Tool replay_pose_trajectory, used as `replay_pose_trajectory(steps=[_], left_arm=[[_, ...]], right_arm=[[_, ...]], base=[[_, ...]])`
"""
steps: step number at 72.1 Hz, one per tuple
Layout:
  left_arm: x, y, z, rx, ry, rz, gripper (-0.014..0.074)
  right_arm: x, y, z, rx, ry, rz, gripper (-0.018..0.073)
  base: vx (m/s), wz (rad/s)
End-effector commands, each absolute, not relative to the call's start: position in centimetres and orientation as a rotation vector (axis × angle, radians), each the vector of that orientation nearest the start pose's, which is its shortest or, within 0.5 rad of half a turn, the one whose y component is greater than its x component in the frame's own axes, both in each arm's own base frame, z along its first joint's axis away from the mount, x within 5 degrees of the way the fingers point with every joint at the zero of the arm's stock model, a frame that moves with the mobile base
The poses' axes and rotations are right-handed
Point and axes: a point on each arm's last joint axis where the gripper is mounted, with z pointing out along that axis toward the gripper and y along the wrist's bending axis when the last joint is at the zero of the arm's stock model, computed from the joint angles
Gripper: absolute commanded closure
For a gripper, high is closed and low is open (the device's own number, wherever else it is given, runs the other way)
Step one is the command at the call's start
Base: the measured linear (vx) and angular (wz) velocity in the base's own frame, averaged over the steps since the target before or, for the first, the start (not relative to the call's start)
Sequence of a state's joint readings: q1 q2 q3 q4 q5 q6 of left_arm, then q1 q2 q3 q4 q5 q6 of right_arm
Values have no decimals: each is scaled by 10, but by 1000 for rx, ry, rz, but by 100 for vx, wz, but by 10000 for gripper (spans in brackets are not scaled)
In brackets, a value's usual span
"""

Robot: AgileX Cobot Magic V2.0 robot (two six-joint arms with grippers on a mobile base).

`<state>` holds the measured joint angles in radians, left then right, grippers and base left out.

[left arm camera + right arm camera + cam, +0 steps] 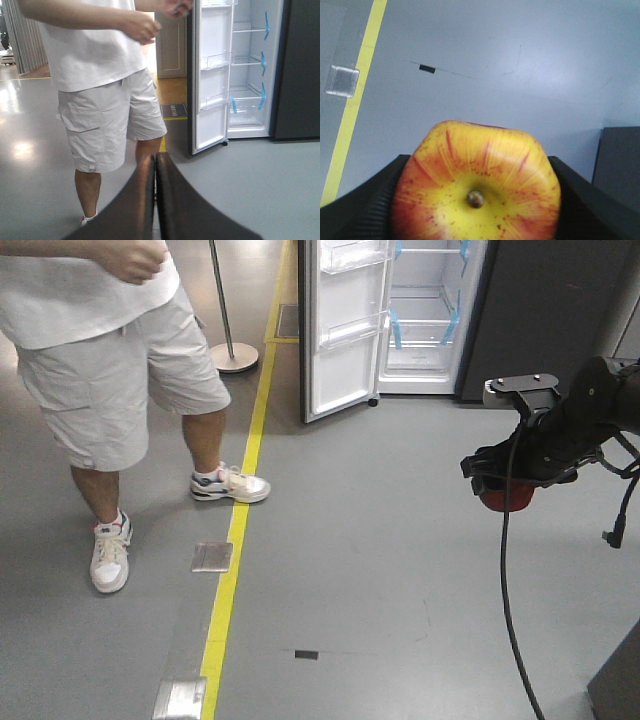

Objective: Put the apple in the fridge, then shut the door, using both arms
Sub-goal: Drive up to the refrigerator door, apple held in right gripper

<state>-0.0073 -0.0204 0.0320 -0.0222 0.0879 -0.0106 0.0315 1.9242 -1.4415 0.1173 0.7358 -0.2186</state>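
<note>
My right gripper [510, 485] is shut on the apple [507, 501], which shows red under the jaws at the right of the front view. In the right wrist view the apple [476, 185] fills the jaws, stem end and yellow patch facing the camera, above bare grey floor. The fridge [440, 310] stands open at the back, white inside with glass shelves and blue tape. Its door [345, 325] is swung wide to the left, white inner side with clear bins showing. My left gripper [155, 165] is shut and empty, pointing towards the fridge [250, 65] and door [212, 75].
A person in white shirt and pale shorts [110, 370] stands at the left, one shoe [232, 485] on the yellow floor line [235, 540]. A pole stand [233, 355] is behind. Metal floor plates [211, 556] lie by the line. A dark cabinet corner [615, 680] is at the bottom right.
</note>
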Motion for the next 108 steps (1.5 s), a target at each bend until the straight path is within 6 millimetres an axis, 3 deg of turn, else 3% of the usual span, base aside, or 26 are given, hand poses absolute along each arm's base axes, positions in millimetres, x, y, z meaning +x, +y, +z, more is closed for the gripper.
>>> replay_pose_trajectory(steps=[1, 108], left_arm=[[55, -1, 204, -21, 1493, -44, 603], [55, -1, 204, -21, 1493, -44, 603]], right_arm=[[414, 20, 247, -244, 2565, 59, 385], [413, 20, 247, -244, 2567, 59, 385]], base=[[31, -3], [28, -10]])
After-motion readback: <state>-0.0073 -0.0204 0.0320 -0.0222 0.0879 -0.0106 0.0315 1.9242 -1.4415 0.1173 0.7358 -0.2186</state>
